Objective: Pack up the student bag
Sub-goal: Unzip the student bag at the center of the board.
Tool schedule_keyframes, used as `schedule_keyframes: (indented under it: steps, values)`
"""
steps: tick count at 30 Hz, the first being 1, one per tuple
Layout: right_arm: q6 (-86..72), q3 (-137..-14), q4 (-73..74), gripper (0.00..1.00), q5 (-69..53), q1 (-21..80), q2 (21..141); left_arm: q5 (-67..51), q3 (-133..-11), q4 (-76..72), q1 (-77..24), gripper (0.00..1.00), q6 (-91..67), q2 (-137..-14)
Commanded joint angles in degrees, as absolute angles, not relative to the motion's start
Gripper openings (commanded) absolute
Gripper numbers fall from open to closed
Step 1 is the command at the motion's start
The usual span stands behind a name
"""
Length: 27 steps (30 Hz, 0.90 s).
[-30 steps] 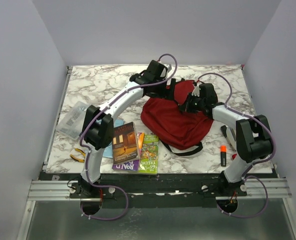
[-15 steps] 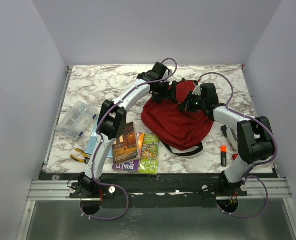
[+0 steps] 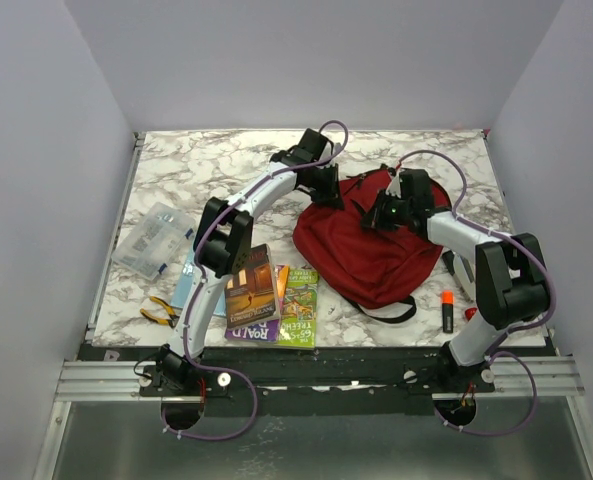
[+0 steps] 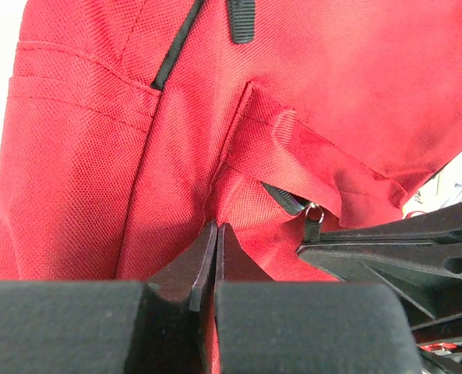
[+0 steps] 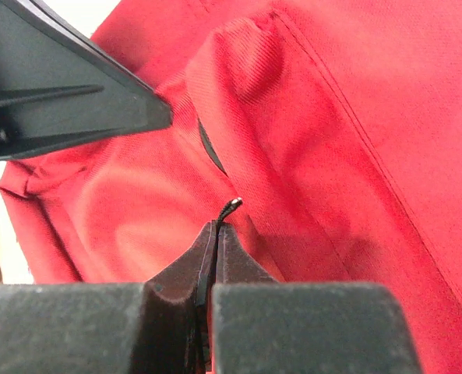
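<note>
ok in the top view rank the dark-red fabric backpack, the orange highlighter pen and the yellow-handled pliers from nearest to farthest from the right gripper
1. dark-red fabric backpack: right under the right gripper, in contact with it.
2. orange highlighter pen: near-right side, beside the right arm.
3. yellow-handled pliers: far across on the near-left side.

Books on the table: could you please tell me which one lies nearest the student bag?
The green-covered book, the rightmost of them; the brown book and the purple book lie farther left.
</note>
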<state>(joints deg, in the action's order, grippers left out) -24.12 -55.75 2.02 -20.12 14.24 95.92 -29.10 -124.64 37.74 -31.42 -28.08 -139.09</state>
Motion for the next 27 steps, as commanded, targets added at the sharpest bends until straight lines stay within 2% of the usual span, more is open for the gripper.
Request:
schedule_keyframes:
  steps: [1, 10, 27]
  values:
    - [-24.8, -55.3, 7.9, 0.01, -14.2, 14.3, 93.1, -30.2, -123.3, 33.5, -31.1, 0.00, -27.3, -135.6]
    - [-25.2, -52.6, 16.0, 0.01, -3.1, 14.3, 87.1, -26.1, -117.7, 27.5, -29.8, 0.00, -27.8, -130.6]
    - [-29.0, -48.6, 25.3, 0.01, 15.7, 14.3, 81.0, -26.4, -119.9, 25.9, -24.9, 0.00, -29.4, -130.4]
